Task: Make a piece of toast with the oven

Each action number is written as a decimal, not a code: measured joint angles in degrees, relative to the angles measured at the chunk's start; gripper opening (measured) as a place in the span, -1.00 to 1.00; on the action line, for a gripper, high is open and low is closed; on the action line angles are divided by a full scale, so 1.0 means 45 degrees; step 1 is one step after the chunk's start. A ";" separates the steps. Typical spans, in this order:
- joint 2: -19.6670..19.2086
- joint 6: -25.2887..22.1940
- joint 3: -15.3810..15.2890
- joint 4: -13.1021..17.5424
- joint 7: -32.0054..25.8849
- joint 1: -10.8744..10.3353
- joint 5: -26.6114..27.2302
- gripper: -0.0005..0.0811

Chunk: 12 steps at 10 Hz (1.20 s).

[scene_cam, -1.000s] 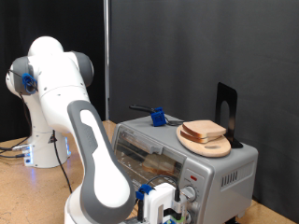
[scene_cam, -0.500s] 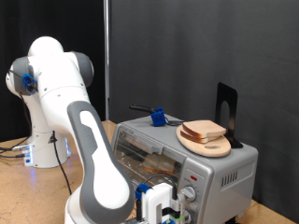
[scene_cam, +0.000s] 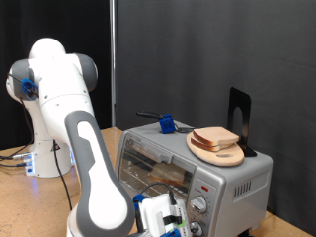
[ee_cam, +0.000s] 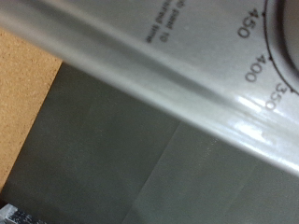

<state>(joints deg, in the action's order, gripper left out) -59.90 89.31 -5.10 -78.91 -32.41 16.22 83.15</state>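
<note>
The oven [scene_cam: 232, 183] is a silver box on the table at the exterior view's lower right, and its glass door [scene_cam: 148, 156] looks closed. A tan shape [scene_cam: 166, 176] shows behind the glass. On the oven's top, two slices of bread lie stacked on a round wooden plate [scene_cam: 221, 153]. My gripper [scene_cam: 166, 223] sits low in front of the oven, just beside the knobs [scene_cam: 198, 205], partly cut off by the picture's edge. The wrist view shows, at its upper right, the oven's front panel [ee_cam: 177, 65] with dial numbers 450, 400 and 350 [ee_cam: 262, 70]; no fingers show there.
A blue-and-black object [scene_cam: 167, 124] and a black stand [scene_cam: 239, 118] rest on the oven's top. The robot's white base [scene_cam: 44, 148] with cables stands at the exterior view's left on the wooden table [scene_cam: 25, 202]. A black curtain hangs behind.
The hand has turned in place beside the knobs. Bread and plate have not moved.
</note>
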 joint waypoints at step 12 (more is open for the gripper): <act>-0.0377 -0.0796 -0.0185 0.0383 -0.3517 0.0219 0.0046 -0.99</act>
<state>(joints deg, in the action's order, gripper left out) -61.60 85.73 -5.93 -77.19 -48.24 17.20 83.35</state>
